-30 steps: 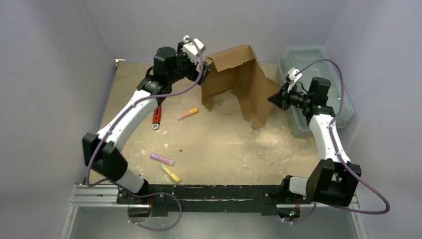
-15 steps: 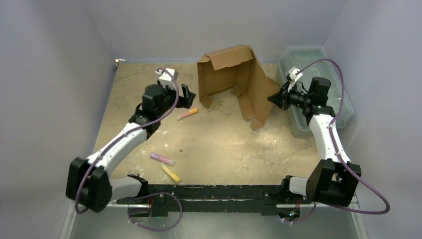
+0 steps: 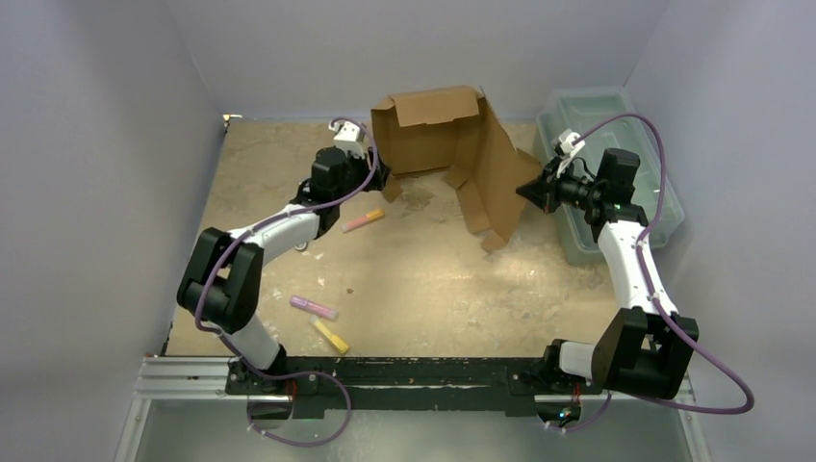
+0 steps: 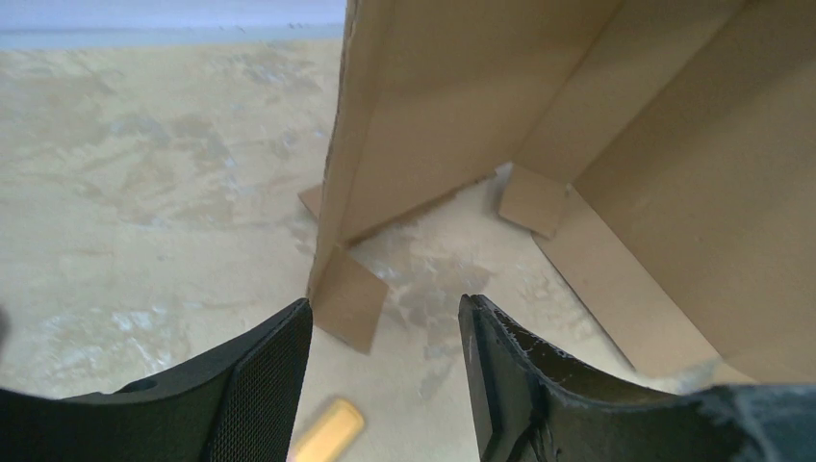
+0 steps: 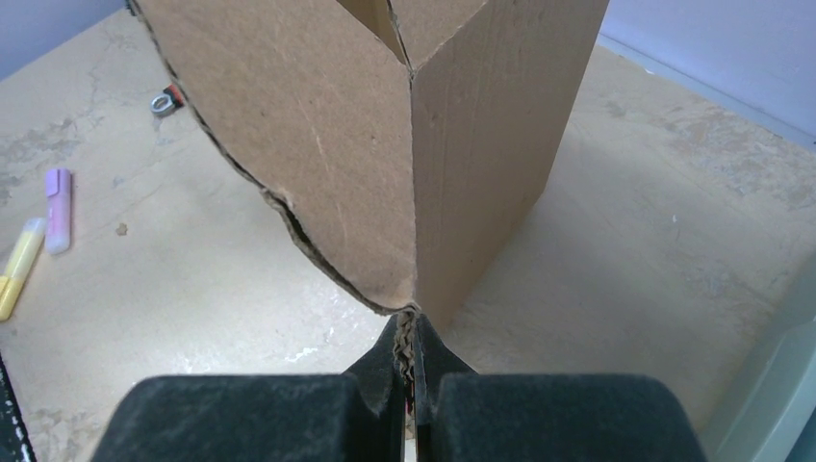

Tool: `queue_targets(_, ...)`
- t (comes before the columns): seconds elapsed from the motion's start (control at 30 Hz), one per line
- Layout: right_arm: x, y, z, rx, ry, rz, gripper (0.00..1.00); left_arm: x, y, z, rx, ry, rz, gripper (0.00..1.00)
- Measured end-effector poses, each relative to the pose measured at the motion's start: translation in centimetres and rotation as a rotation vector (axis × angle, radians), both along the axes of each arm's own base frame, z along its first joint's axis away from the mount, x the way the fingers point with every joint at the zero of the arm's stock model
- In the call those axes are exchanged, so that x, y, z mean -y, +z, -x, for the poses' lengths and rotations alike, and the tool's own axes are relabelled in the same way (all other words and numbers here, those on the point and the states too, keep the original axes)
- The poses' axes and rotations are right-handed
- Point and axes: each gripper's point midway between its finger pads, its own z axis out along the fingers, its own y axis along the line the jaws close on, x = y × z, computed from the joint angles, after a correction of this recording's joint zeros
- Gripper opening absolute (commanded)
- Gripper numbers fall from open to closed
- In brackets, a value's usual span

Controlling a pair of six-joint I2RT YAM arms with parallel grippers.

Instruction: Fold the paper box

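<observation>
The paper box (image 3: 447, 144) stands half-open just left of the green bin (image 3: 616, 108), its long panel running left-right and its hollow facing the arm bases. The right pincer (image 5: 410, 332) is clamped tight on the bin-side flap. The left pincer (image 4: 385, 308), partly open and empty, faces the corner farthest from the bin. Both wrist views crop the box's top.

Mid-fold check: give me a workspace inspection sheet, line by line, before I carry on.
Surface: tan table, worn and blotchy; no spill seen.
Job's things: paper box stands upright, partly folded, its open side towards the arms, flaps loose.
Clutter: orange marker, purple marker, yellow marker and red tool lie loose on the left half; green plastic bin at far right.
Grippers: left gripper open and empty, near the box's left wall; right gripper shut on the box's right edge.
Cables: purple cable loops along each arm; no snag seen.
Surroundings: plain walls on three sides.
</observation>
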Motion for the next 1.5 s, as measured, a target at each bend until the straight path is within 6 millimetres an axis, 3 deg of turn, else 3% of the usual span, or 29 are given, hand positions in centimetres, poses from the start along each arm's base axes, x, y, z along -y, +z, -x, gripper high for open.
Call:
queue_targets(0.3, -0.1, 0.0, 0.0, 0.000, 0.004, -0.003, 0.00, -1.8, 0.2, -2.8, 0.073, 0.118, -0.083, 0.57)
queue_targets(0.57, -0.1, 0.0, 0.0, -0.001, 0.004, -0.004, 0.00, -2.6, 0.5, -6.0, 0.139, 0.051, -0.020, 0.55)
queue_targets(0.7, -0.1, 0.0, 0.0, -0.001, 0.004, -0.004, 0.00, -2.1, 0.1, -7.7, 0.158, -0.025, 0.006, 0.35)
queue_targets(0.83, -0.1, 0.0, 0.0, -0.002, 0.004, -0.004, 0.00, -0.8, -0.5, -7.6, 0.164, -0.102, 0.024, 0.01)
queue_targets(1.1, -0.4, 0.1, 0.6, 0.002, 0.038, -0.005, 0.00, -0.1, -0.5, -7.5, 0.155, -0.115, 0.050, 0.00)
queue_targets(1.17, -0.5, 0.8, 0.9, 0.011, 0.043, 0.005, 0.00, -0.4, 0.0, -7.0, 0.134, -0.083, 0.066, 0.00)
queue_targets(1.27, -0.5, 3.7, 1.3, 0.062, 0.048, 0.026, 0.00, -1.0, 1.6, -5.3, 0.114, -0.031, 0.091, 0.00)
queue_targets(1.5, -1.2, 11.6, 4.0, 0.229, 0.079, 0.064, 0.00, -2.0, 9.1, 0.9, 0.116, 0.055, 0.234, 0.00)
